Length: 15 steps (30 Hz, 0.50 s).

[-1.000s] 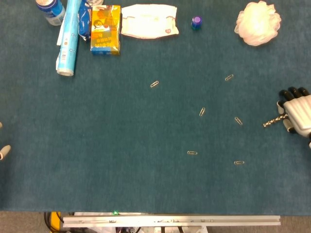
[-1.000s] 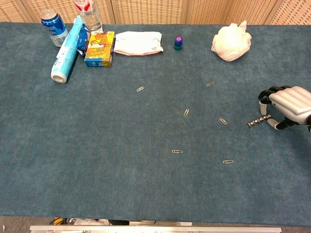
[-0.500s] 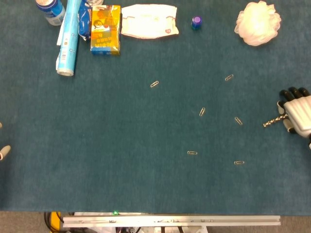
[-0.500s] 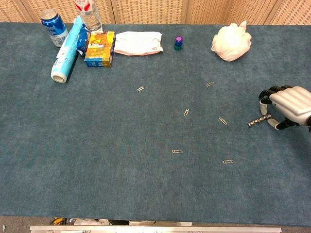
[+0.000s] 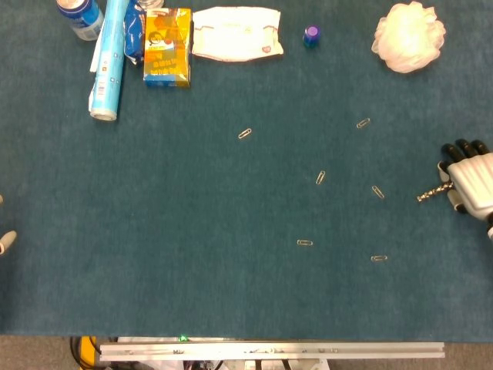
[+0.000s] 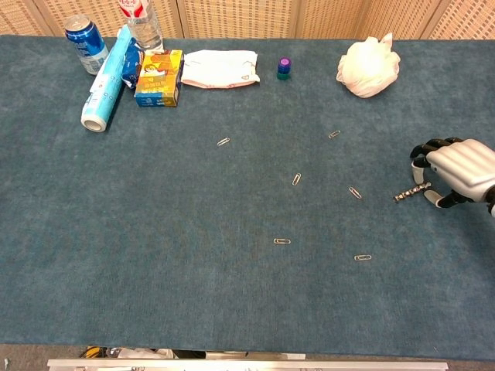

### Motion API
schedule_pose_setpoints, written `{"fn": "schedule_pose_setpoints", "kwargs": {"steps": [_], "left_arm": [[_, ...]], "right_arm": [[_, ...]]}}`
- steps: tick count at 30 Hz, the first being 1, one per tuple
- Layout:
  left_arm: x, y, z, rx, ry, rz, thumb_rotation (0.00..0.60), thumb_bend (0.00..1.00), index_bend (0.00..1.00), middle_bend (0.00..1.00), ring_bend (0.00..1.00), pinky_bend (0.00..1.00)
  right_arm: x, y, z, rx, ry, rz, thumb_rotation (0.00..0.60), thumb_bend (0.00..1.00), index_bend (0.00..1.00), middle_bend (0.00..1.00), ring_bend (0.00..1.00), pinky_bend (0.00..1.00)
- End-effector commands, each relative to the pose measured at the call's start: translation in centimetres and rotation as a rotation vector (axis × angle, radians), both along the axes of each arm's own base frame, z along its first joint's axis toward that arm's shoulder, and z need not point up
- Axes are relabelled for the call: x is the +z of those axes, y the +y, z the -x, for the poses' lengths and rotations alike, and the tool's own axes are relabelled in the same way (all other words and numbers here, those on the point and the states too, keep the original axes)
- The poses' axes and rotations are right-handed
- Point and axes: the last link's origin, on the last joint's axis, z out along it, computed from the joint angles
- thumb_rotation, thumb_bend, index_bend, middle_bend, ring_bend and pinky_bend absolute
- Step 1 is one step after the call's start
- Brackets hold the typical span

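At the far left edge of the head view, only a pale fingertip or two of the left hand (image 5: 6, 242) shows at nine o'clock, resting low over the blue desk (image 5: 154, 231); whether its fingers are apart or together cannot be told. Toward eleven o'clock, pushed back along the far edge as if parked out of the working area, sit a blue can (image 6: 80, 35), a clear bottle (image 6: 140, 23), a rolled blue-and-white tube (image 6: 104, 82) lying on its side, a yellow carton (image 6: 158, 77) and a flat white packet (image 6: 221, 68). At twelve o'clock stands a small purple cap (image 6: 284, 67). Paper clips lie loose and well apart across the middle of the desk, one at its centre (image 6: 296, 179), another (image 6: 355, 192) nearer three o'clock. A white mesh puff (image 6: 368, 67) rests at one o'clock. At three o'clock the right hand (image 6: 455, 171) hovers low with its dark fingers (image 6: 428, 151) curled downward around the near end of a small metal drill bit (image 6: 411, 192). The bit lies flat on the desk, its free tip pointing toward nine o'clock. The hand appears clamped on its shank, though the contact itself is hidden beneath the palm.
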Motion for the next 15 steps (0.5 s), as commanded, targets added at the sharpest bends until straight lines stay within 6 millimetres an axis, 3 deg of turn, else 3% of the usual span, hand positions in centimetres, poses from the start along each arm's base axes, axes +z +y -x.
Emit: {"fn": "schedule_pose_setpoints", "kwargs": {"steps": [1, 15], "left_arm": [[0.0, -0.02, 0.02, 0.0, 0.0, 0.0, 0.6, 0.07, 0.43, 0.48, 0.37, 0.49], [0.0, -0.02, 0.06, 0.001, -0.002, 0.0, 0.6, 0.07, 0.43, 0.48, 0.37, 0.49]], "right_arm": [[-0.03, -0.01, -0.03, 0.0, -0.001, 0.003, 0.6, 0.33, 0.5, 0.21, 0.14, 0.18], [-0.02, -0.01, -0.02, 0.005, 0.004, 0.02, 0.6, 0.33, 0.61, 0.23, 0.14, 0.18]]}}
